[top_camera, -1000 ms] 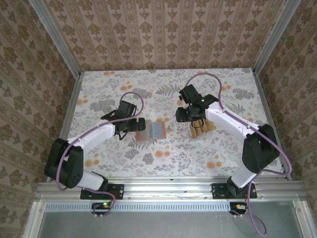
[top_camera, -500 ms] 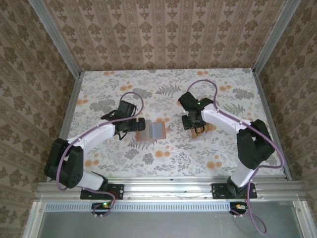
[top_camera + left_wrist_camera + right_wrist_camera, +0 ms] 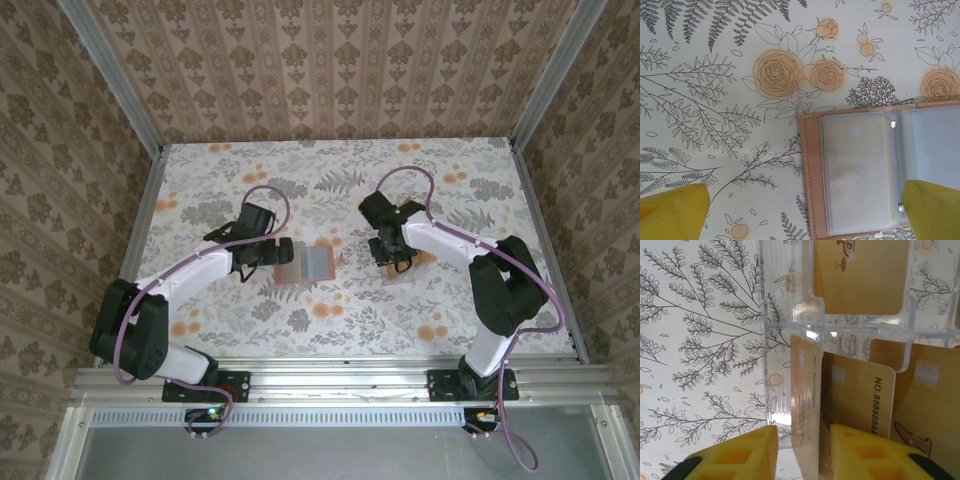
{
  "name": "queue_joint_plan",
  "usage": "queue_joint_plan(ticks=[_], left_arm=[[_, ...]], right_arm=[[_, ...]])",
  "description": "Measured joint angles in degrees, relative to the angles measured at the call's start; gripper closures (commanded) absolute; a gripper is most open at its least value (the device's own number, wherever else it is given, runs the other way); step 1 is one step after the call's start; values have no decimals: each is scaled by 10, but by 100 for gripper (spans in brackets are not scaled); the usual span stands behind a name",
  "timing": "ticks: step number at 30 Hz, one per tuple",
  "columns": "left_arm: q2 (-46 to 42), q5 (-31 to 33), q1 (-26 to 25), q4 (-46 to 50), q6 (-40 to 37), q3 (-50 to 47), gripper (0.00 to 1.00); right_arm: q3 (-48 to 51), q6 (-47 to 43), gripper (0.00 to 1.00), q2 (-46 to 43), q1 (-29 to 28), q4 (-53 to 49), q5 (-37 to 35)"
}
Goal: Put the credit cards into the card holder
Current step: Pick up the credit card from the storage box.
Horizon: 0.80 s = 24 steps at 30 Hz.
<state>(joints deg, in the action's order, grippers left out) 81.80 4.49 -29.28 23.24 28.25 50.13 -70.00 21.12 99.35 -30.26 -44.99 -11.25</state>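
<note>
The card holder (image 3: 811, 170) lies open and flat on the floral table, its clear sleeve pockets facing up; from above it sits at mid-table (image 3: 312, 264). My left gripper (image 3: 805, 212) (image 3: 272, 251) hovers open over its left half, touching nothing. Several tan-orange credit cards stand in a clear acrylic rack (image 3: 785, 325) (image 3: 410, 266). My right gripper (image 3: 802, 457) (image 3: 392, 252) is lowered over the rack, its yellow fingers (image 3: 735, 455) on either side of one upright card (image 3: 805, 390), with a narrow gap each side. A second card (image 3: 862, 390) stands just behind the right finger.
More cards fill the rack's other slots (image 3: 860, 275) (image 3: 927, 405). Printed orange flowers and ferns cover the table (image 3: 777, 72). Metal frame rails (image 3: 150, 200) and patterned walls border the table; open surface lies in front of both grippers.
My right gripper has moved down over the card rack and its jaws have narrowed around one upright card. The left arm and the card holder have not moved.
</note>
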Motion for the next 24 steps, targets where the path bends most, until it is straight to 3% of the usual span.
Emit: queue_joint_plan(ticks=[24], left_arm=[[0, 0, 0, 0, 0, 0, 0]], right_arm=[[6, -2, 100, 19, 0, 14, 14]])
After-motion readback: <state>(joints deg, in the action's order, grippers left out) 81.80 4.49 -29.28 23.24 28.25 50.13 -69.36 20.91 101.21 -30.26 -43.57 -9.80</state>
